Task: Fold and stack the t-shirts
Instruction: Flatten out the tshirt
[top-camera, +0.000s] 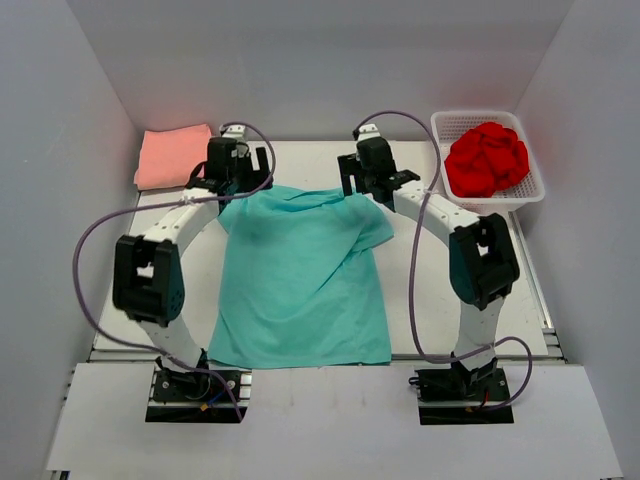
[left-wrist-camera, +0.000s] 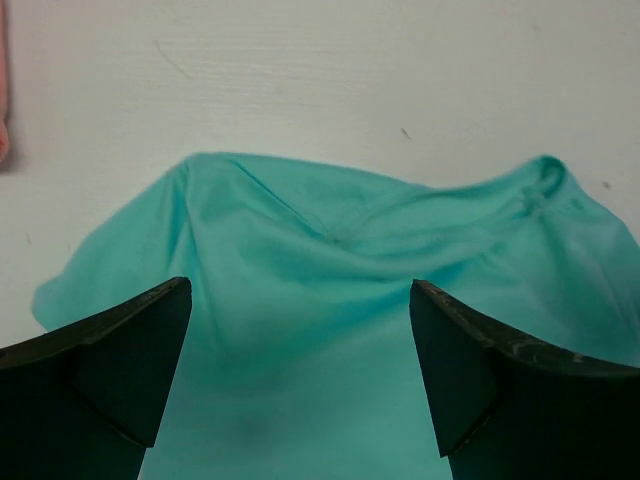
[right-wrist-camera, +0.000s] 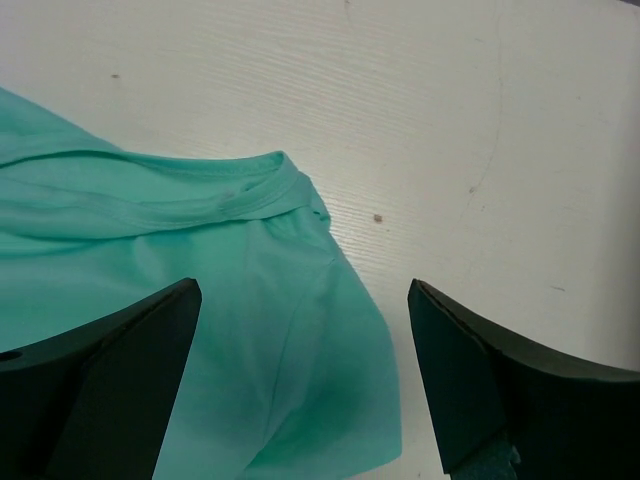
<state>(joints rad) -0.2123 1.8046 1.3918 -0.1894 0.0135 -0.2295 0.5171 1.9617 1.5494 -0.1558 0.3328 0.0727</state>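
A teal t-shirt (top-camera: 300, 280) lies spread on the white table, its far edge rumpled. My left gripper (top-camera: 240, 165) hovers over the shirt's far left corner (left-wrist-camera: 300, 290); its jaws stand wide open with only cloth below them. Over the far right corner (right-wrist-camera: 290, 330) my right gripper (top-camera: 370, 172) is open too, holding nothing. A salmon-pink t-shirt (top-camera: 172, 156) lies folded at the far left; its edge (left-wrist-camera: 3, 90) shows in the left wrist view. A bright red t-shirt (top-camera: 486, 158) sits crumpled in the basket.
A white mesh basket (top-camera: 537, 190) stands at the far right of the table. White walls close in the sides and back. Bare tabletop (right-wrist-camera: 480, 150) shows beyond the teal shirt's far edge.
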